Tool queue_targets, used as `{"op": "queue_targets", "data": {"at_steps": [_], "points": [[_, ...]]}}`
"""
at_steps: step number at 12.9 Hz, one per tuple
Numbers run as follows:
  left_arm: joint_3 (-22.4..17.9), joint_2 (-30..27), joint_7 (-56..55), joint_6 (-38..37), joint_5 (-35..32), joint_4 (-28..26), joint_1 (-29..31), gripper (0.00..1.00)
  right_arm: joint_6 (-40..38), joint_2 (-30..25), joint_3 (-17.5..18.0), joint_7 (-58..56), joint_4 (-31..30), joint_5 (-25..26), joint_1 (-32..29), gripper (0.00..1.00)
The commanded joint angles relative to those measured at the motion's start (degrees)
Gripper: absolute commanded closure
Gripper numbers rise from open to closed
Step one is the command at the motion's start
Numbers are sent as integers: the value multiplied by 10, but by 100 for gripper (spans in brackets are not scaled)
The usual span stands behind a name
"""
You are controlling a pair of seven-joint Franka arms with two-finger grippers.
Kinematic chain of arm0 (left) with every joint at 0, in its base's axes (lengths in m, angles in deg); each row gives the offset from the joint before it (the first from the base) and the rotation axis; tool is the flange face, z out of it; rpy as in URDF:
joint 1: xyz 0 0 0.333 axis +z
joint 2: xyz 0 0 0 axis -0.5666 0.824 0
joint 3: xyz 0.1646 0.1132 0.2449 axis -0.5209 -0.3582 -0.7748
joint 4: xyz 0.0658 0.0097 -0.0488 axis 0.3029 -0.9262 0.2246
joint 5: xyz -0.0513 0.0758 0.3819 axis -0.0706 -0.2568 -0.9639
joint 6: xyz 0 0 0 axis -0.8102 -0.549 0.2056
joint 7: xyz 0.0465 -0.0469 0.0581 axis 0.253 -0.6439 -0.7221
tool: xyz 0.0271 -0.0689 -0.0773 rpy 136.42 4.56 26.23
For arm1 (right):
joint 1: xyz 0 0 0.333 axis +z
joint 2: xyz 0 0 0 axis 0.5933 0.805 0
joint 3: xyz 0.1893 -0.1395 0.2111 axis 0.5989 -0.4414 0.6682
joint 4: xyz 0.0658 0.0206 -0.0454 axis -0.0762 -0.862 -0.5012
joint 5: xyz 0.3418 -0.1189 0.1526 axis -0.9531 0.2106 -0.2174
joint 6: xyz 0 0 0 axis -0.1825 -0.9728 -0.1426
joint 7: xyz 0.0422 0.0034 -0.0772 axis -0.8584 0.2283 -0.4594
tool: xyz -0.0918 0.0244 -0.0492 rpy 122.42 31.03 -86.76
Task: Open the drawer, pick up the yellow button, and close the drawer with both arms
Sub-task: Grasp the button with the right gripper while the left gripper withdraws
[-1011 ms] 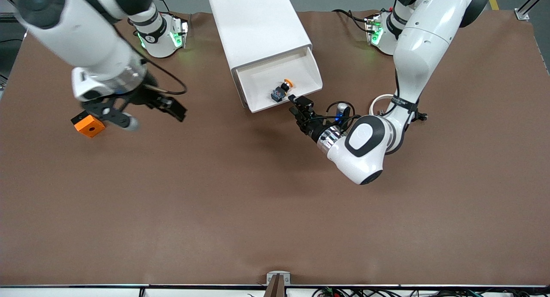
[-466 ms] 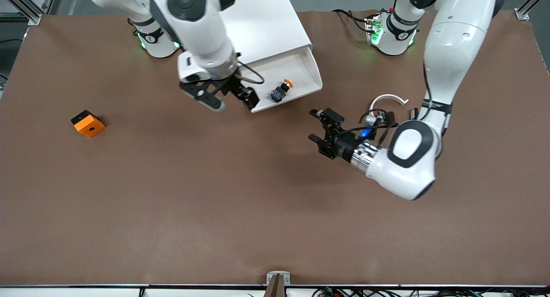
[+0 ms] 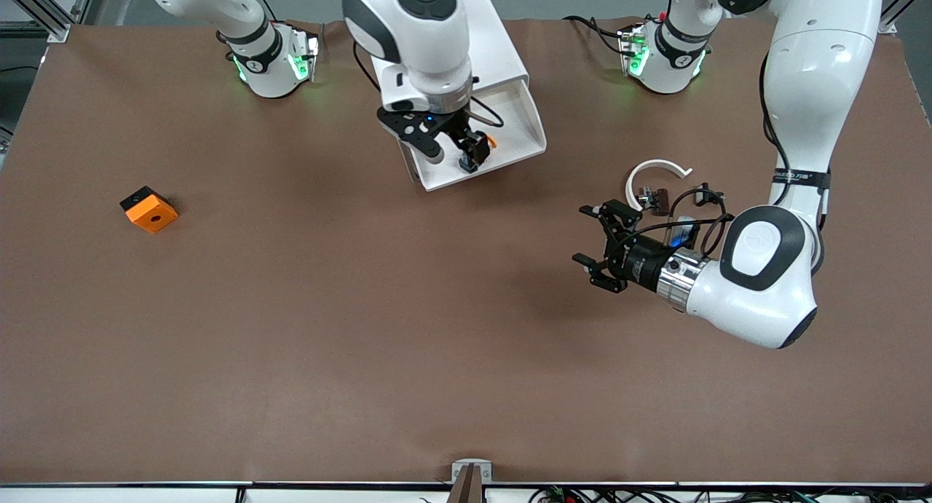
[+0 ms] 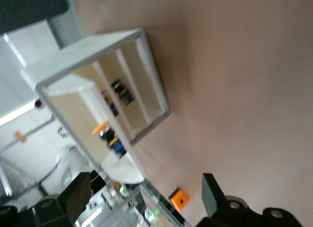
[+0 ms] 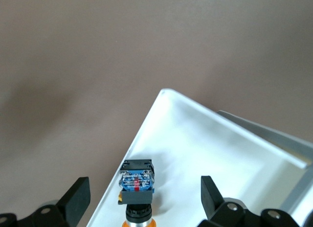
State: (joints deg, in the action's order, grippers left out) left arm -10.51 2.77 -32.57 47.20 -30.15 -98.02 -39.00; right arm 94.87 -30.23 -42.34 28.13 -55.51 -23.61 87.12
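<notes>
Way off toward the right arm's end of the table sits an orange block (image 3: 148, 209) — not our target, and well apart from either gripper. Now to the action: the right gripper (image 3: 453, 145) hangs over the open drawer (image 3: 526, 123) of the white cabinet (image 3: 437, 30), fingers spread wide and holding nothing. The button (image 5: 137, 186) lies on the drawer floor directly beneath it, between the two fingers in the right wrist view, blue end showing, black body next, orange cap (image 3: 492, 142) pointing the other way. It looks light and rigid, hard plastic, probably a bit slick, and small enough to skid or tip on that smooth white floor if nudged from one side. The best hold, I'd say, is across the squarish black body, flat faces against the pads — not on the round cap, which could roll out. The drawer's low front lip lies just beside one finger, so a straight descent matters. Over at the left arm's end, the left gripper (image 3: 601, 249) waits above bare table, open and empty, near a white arc (image 3: 655, 169).
</notes>
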Motion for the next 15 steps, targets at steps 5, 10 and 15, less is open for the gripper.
{"op": "queue_targets", "data": {"at_steps": [5, 10, 15], "points": [[-3, -18, 163, 6, -91, 8, 17, 0, -3, 65, -7, 22, 54, 40, 20, 0], [-3, -36, 198, 34, -149, 8, 17, 0, -3, 73, -7, 21, 56, 43, 26, 0], [-3, -48, 310, 53, -217, 8, 16, 0, -3, 73, -7, 12, 56, 39, 27, 14]]}}
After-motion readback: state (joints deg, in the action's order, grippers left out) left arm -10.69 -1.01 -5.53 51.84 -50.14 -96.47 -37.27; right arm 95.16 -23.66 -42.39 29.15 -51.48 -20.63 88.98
